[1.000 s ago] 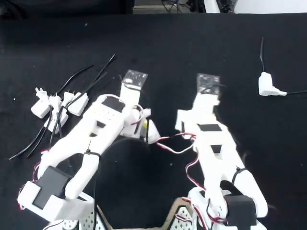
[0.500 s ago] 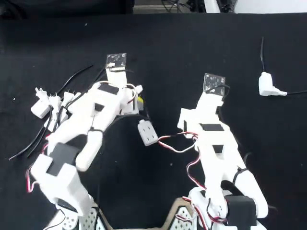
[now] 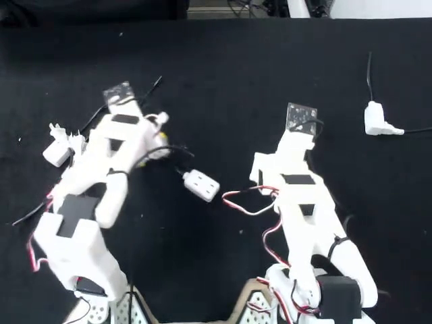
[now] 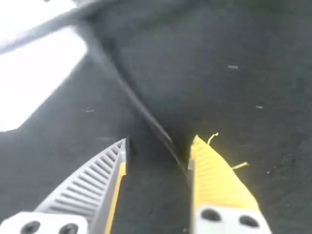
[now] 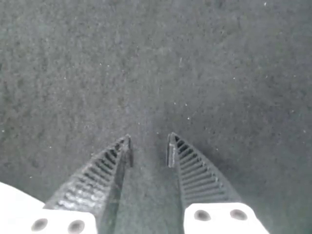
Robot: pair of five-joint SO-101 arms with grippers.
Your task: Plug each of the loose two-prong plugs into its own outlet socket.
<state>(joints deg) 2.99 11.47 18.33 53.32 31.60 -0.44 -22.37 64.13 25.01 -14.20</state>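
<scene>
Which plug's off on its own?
The white plug at far right, black cord attached; the rest bunch together at far left.

White outlet socket (image 3: 201,185) mid-table; clustered plugs (image 3: 59,145) far left, lone plug (image 3: 378,120) far right.

Plugs (image 3: 59,150) bunched far left, partly under left arm (image 3: 111,158); socket block (image 3: 201,185) mid-table betw. arms; lone corded unit (image 3: 375,119) far right, well apart.

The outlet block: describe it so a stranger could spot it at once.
On the black table, look between the two white arms. The outlet block lies there alone, white and oblong on a black cord; the plugs sit out at the table's left and right.
</scene>
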